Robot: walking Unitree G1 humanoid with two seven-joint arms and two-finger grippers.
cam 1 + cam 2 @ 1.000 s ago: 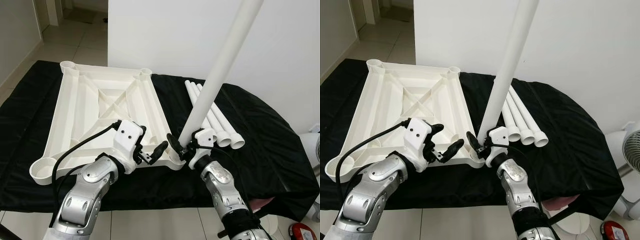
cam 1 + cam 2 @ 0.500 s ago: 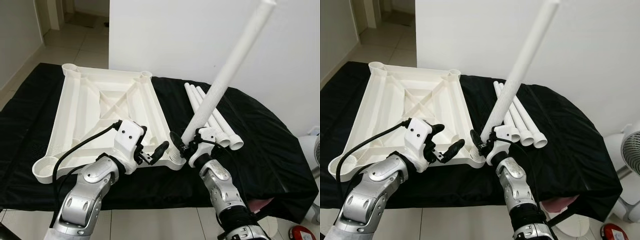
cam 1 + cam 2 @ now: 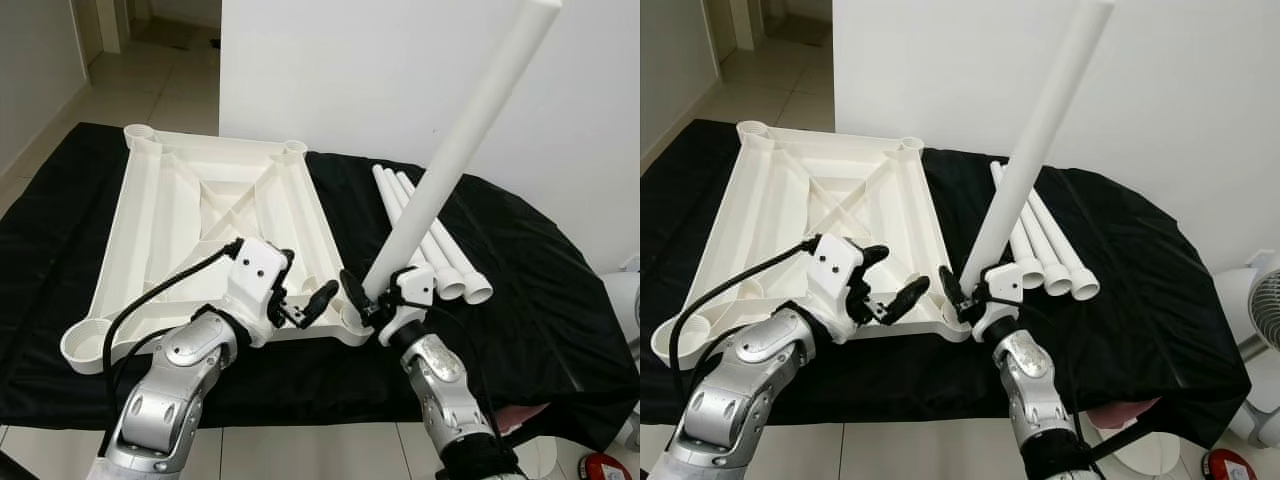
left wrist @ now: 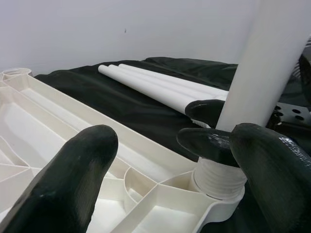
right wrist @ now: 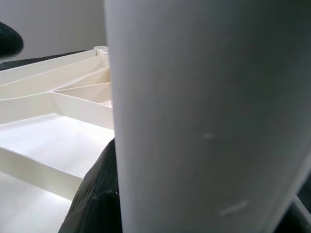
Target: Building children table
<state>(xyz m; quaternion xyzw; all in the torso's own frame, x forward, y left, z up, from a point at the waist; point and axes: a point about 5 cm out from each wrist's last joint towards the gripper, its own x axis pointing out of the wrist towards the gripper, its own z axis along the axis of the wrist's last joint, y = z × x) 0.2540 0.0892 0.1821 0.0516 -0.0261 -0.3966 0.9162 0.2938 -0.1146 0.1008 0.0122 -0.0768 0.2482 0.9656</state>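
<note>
1. The black cloth (image 3: 520,260) spreads under both grippers and carries every part.
2. The white tabletop (image 3: 215,215) lies upside down on the cloth, ribs facing up, stretching away from the left gripper; a round socket sits at each corner.
3. The raised table leg (image 3: 460,150) slants up and away from the right gripper (image 3: 372,300), whose black fingers are clamped on its lower end. The leg's foot stands at the tabletop's near right corner socket (image 4: 217,178), just under that gripper; whether it is fully seated I cannot tell.
4. Three spare legs (image 3: 430,235) lie side by side on the cloth, just beyond the right gripper and a little to its right.
5. The left gripper (image 3: 305,300) hovers over the tabletop's near edge, just left of the right gripper, its fingers spread apart and holding nothing. In the left wrist view the socket and the raised leg lie just past its fingertips (image 4: 82,165).
</note>
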